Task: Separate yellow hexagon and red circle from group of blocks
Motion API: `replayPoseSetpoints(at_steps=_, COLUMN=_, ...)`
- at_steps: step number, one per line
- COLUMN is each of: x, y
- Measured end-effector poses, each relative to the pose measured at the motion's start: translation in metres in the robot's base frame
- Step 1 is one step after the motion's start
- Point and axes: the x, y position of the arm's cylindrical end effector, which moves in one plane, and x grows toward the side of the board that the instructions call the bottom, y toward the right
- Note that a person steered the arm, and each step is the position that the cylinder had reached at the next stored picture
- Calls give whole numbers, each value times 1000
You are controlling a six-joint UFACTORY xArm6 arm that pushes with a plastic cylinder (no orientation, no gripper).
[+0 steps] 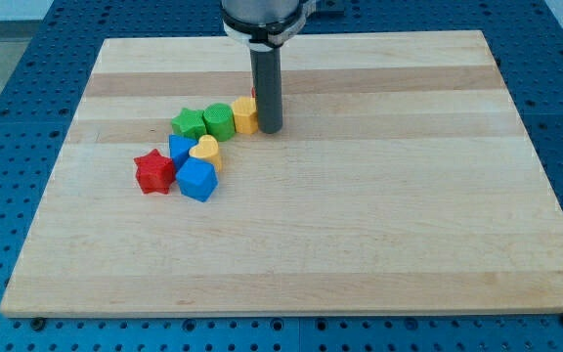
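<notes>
- My tip [270,129] rests on the wooden board [360,225], in its far half and a little left of centre.
- There is no claw on this arm, only the dark rod, so nothing is held wide, narrow or clasped.
- The yellow hexagon [245,115] sits just left of my tip, touching it or all but touching.
- The red circle [254,96] shows only as a thin red sliver behind the rod, just beyond the yellow hexagon; most of it is hidden.
- Left of the yellow hexagon comes a green block [219,120] and then a green star [190,124], in a row with their sides meeting.
- Nearer and to the left lies a second cluster: a yellow heart [205,151], a blue block [180,149] at its left, a blue cube [197,180] in front, and a red star [153,171] at the far left.
- The two clusters lie close together, the blue block just below the green star.
</notes>
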Motion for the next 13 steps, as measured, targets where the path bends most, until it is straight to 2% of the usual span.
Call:
replayPoseSetpoints(at_steps=1, x=8, y=-6)
replayPoseSetpoints(at_steps=2, x=44, y=-33)
replayPoseSetpoints(at_steps=3, x=46, y=-37)
replayPoseSetpoints(at_steps=4, x=29, y=-50)
replayPoseSetpoints(at_steps=5, x=-25, y=-59)
replayPoseSetpoints(at_steps=7, x=-30, y=-59)
replayPoseSetpoints(at_steps=10, x=-13, y=99)
replayPoseSetpoints(at_steps=11, x=-9, y=106)
replayPoseSetpoints(at_steps=13, x=46, y=20)
